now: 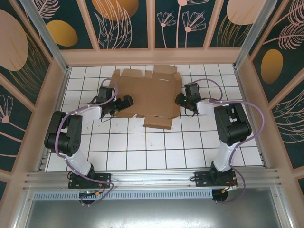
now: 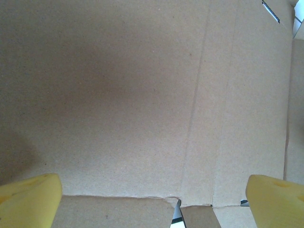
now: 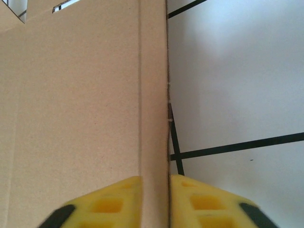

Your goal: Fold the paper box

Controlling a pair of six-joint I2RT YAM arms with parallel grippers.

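Observation:
The paper box (image 1: 149, 97) is a flat brown die-cut cardboard sheet lying at the back middle of the tiled table, one flap reaching toward the front. My left gripper (image 1: 127, 103) is at the sheet's left edge. In the left wrist view its yellow fingers (image 2: 33, 197) stand wide open over the cardboard (image 2: 142, 95), where creases and a flap cut show. My right gripper (image 1: 180, 99) is at the sheet's right edge. In the right wrist view it (image 3: 156, 185) is closing on the narrow edge strip of the cardboard (image 3: 80, 95), one yellow finger (image 3: 114, 202) on each face.
The white tiled table (image 1: 156, 147) with black grid lines stretches in front of the sheet. Patterned walls (image 1: 128, 23) enclose the back and sides. A metal rail (image 1: 152, 178) runs along the near edge by the arm bases.

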